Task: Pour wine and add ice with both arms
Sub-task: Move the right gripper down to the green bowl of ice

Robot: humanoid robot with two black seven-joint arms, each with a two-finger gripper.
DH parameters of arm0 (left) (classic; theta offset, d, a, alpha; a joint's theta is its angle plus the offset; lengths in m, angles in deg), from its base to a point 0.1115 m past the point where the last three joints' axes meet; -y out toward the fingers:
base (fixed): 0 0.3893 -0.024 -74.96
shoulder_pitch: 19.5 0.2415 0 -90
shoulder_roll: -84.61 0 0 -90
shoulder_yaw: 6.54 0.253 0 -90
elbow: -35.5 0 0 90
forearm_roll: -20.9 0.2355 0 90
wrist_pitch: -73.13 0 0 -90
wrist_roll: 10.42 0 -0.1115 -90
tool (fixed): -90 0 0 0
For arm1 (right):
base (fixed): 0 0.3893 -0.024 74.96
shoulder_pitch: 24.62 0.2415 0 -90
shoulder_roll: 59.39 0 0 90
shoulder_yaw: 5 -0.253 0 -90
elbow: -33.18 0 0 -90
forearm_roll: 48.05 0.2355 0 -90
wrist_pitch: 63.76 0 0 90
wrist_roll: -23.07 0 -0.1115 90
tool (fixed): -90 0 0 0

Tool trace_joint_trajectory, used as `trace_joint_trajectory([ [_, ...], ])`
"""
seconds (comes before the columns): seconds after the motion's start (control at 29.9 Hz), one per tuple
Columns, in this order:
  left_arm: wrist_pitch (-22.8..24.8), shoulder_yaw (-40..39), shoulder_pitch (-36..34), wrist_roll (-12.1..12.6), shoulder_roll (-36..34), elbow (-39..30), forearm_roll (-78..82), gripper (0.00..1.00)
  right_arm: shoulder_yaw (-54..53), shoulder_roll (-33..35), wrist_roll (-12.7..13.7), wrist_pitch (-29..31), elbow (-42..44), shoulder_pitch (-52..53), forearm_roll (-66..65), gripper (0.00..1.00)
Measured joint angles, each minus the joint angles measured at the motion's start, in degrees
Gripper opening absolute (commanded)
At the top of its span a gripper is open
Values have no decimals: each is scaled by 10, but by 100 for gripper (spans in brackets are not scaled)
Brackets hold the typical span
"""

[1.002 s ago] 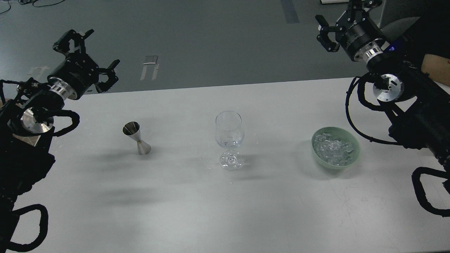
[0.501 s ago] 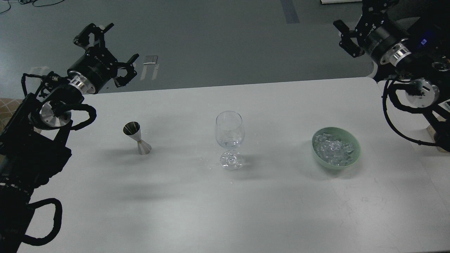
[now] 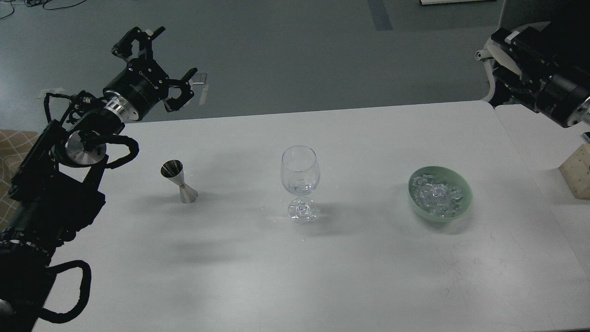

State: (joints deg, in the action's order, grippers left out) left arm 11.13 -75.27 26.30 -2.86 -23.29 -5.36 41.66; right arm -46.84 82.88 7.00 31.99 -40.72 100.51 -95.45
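Note:
A clear stemmed glass (image 3: pixel 299 173) stands upright at the middle of the white table (image 3: pixel 295 276). A pale green bowl (image 3: pixel 464 205) to its right holds a heap of clear ice (image 3: pixel 435 193) cubes. A small steel jigger (image 3: pixel 179 181) stands to the glass's left. My left gripper (image 3: pixel 161 55) is open and empty, raised beyond the table's far left edge, well above and behind the jigger. My right arm's end (image 3: pixel 521 50) is at the top right corner, far from the bowl, dark and seen from the side, its open fingers pointing left.
A second table (image 3: pixel 530 138) joins on the right, with a pale wooden block (image 3: pixel 576 177) near the frame edge. Grey floor lies beyond the table's far edge. A white chair part (image 3: pixel 488 50) shows behind the right arm.
My left gripper has moved right and farther out, staying open. My right arm has drawn back to the right, away from the table, now partly out of frame.

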Motion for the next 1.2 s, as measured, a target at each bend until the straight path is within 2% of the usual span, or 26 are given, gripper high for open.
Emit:
trace_joint_trajectory([
  [0.27, 0, 0, -1, 0, 8, -1, 2, 98, 0, 39, 0, -81, -89, -68, -113, 100],
  [0.53, 0, 0, -2, 0, 16, -1, 3, 98, 0, 59, 0, -136, -124, -119, -176, 100],
  [0.84, 0, 0, -3, 0, 21, -1, 5, 98, 0, 70, 0, -152, -129, -152, -277, 100],
  [1.0, 0, 0, -3, 0, 25, -1, 5, 98, 0, 60, 0, -188, -122, -182, -371, 100],
  [1.2, 0, 0, -5, -1, 27, -5, 5, 98, 0, 30, 0, -216, -101, -206, -415, 100],
])
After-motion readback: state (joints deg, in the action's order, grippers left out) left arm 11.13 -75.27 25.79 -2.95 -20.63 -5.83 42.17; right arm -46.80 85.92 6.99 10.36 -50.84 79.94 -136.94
